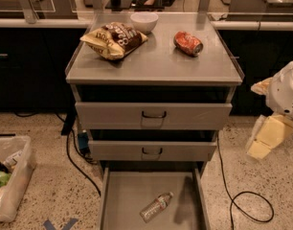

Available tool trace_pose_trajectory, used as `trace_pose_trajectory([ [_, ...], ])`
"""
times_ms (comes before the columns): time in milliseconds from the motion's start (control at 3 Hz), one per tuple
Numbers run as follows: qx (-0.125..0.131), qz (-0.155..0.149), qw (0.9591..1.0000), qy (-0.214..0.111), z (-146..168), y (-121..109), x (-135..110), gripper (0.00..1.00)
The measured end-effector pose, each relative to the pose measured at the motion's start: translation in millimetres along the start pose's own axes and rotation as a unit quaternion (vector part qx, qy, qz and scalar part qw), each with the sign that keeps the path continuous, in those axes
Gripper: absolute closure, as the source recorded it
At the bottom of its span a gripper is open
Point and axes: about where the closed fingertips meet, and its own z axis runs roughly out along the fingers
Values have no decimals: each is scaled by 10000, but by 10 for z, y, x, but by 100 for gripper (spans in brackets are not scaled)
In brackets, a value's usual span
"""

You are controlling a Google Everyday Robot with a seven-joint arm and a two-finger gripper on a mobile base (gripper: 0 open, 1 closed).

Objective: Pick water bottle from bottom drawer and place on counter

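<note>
The water bottle (pixel 156 207) lies on its side on the floor of the open bottom drawer (pixel 122 195), cap pointing up right. The counter (pixel 156 63) is the grey steel top of the cabinet above. My gripper (pixel 265 139), pale yellow under a white arm, hangs at the right edge of the view, to the right of the cabinet at the height of the middle drawers, well apart from the bottle.
On the counter lie a chip bag (pixel 113 40), a white bowl (pixel 144 21) and a crushed red can (pixel 188 43). Two upper drawers (pixel 153 115) stand slightly open. A black cable (pixel 242 200) loops on the floor at right. A bin of trash (pixel 7 176) stands at left.
</note>
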Motion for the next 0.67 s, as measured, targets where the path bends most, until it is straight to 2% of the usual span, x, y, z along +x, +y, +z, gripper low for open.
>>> trace_pose_trajectory([
  [333,2,-2,10000,2,-1,1,-1,0],
  [667,173,41,9998,-48,86,50,-30,0],
])
